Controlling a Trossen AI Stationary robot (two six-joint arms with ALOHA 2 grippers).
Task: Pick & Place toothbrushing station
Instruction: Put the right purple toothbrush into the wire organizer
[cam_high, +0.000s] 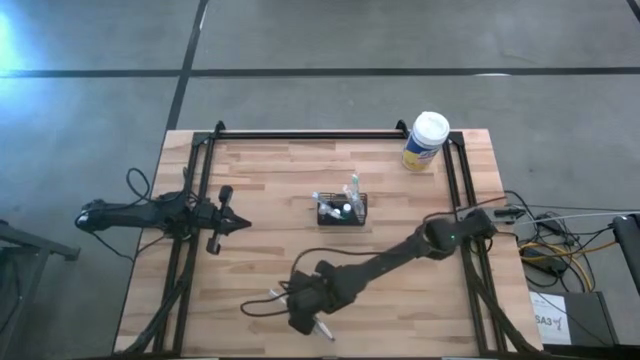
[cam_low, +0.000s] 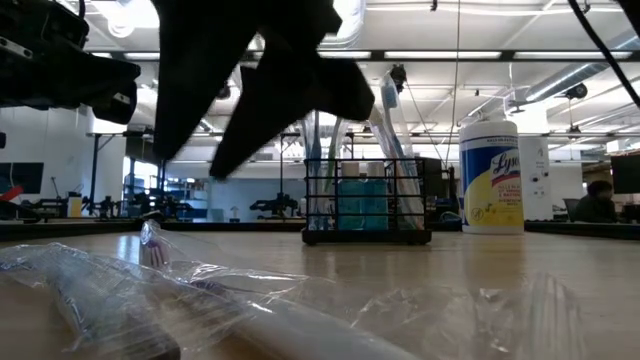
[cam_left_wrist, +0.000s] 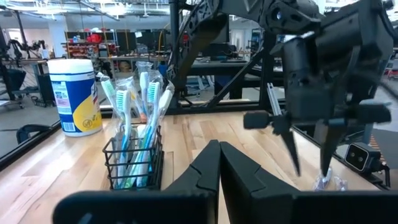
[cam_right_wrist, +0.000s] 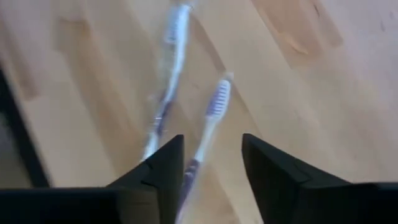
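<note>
The toothbrushing station is a small black wire caddy standing mid-table with several toothbrushes upright in it; it also shows in the low view and the left wrist view. Two plastic-wrapped toothbrushes lie on the table near the front edge: one with purple bristles and a paler one. My right gripper hangs open over them, pointing steeply down, its fingers on either side of the purple brush's handle, with no contact that I can see. My left gripper is shut and level at the table's left.
A yellow canister with a white lid stands at the far right corner. Crinkled clear wrap spreads around the loose toothbrushes at the front. Black rails frame the far, left and right sides of the wooden table.
</note>
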